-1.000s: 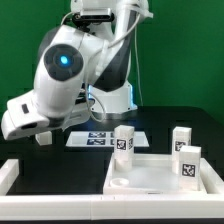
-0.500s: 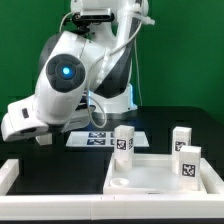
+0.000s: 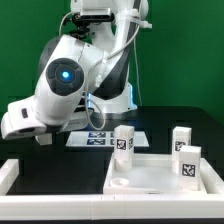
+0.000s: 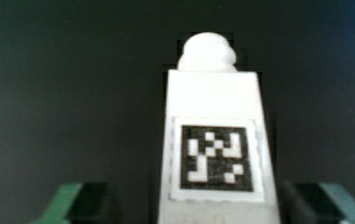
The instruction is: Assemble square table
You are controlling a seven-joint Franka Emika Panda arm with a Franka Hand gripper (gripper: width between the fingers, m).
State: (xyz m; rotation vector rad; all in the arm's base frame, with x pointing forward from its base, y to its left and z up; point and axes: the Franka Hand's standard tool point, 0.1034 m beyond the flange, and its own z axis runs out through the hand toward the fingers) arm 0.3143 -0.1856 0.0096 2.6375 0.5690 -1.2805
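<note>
In the wrist view a white leg [image 4: 215, 130] with a black-white tag lies on the dark table, lengthwise between my fingers. My gripper [image 4: 202, 205] straddles its near end, and dark gaps separate both green-edged fingers [image 4: 81, 203] from the leg, so it is open and touching nothing. In the exterior view the gripper [image 3: 42, 138] is low at the exterior view's left, and that leg shows just below it. The square table top [image 3: 150, 178] lies at the exterior view's right with three tagged legs standing on it: one [image 3: 123, 141], another [image 3: 181, 137] and a third [image 3: 189, 163].
The marker board [image 3: 95, 138] lies flat behind the table top, by the robot's base. A long white L-shaped rail [image 3: 8, 175] runs along the exterior view's left and front edge. The bulky arm [image 3: 65, 75] leans over the left half of the table.
The arm has sunk a little toward the table at the exterior view's left. The table top and the three standing legs have not moved.
</note>
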